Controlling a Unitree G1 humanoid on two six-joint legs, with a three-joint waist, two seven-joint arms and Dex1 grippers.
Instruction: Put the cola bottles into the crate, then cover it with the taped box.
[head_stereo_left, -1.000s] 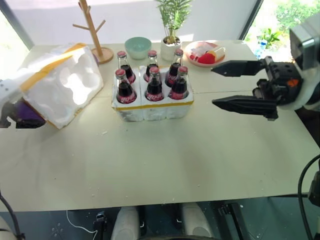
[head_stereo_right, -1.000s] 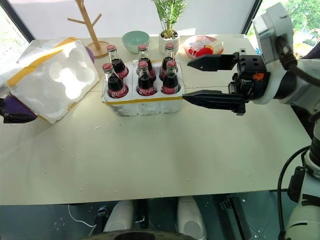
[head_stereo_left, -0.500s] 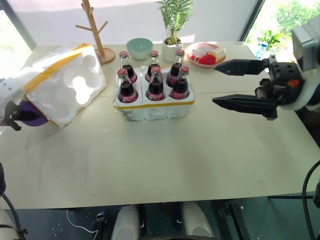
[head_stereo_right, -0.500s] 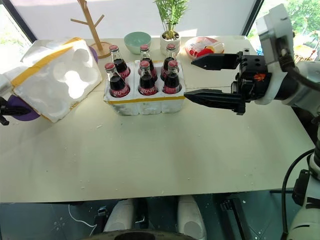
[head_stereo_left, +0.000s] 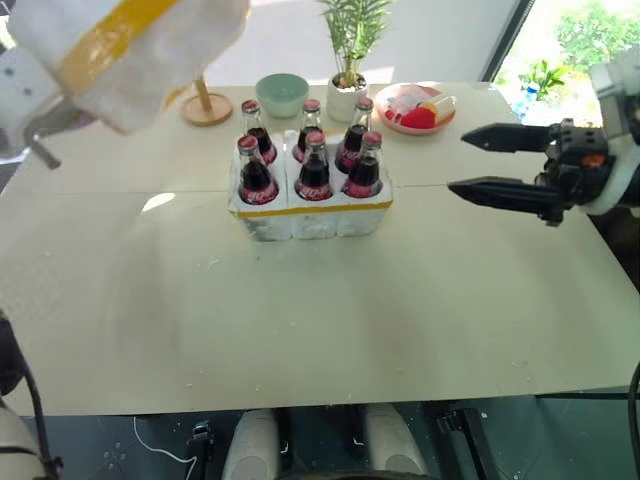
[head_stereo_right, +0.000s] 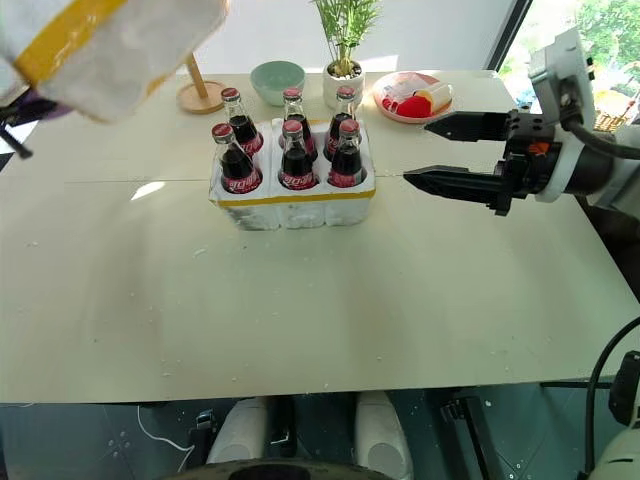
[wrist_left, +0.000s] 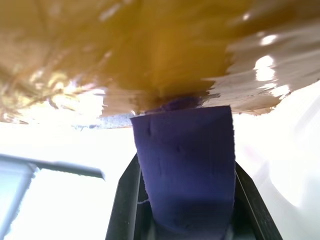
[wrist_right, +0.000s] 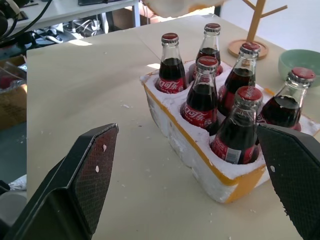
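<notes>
We find the taped box (head_stereo_left: 125, 50) now raised clear of the table (head_stereo_left: 320, 310) at the far left, where a second ago it lay tilted on the surface beside the crate (head_stereo_left: 310, 212). The left gripper (wrist_left: 182, 165) is clenched on the box, its purple-padded finger pressed against the yellow tape; a second ago it was wide open. All six cola bottles (head_stereo_left: 313, 160) stand upright in the crate's wells, unchanged in position. The right gripper (head_stereo_left: 492, 162) hangs level to the right of the crate, apart from it, jaws spread wide and empty, drawn slightly further right than before. The wooden mug tree (head_stereo_right: 196, 88), green bowl (head_stereo_left: 276, 92), potted plant (head_stereo_left: 345, 70) and pink plate (head_stereo_left: 412, 108) stand behind the crate.
</notes>
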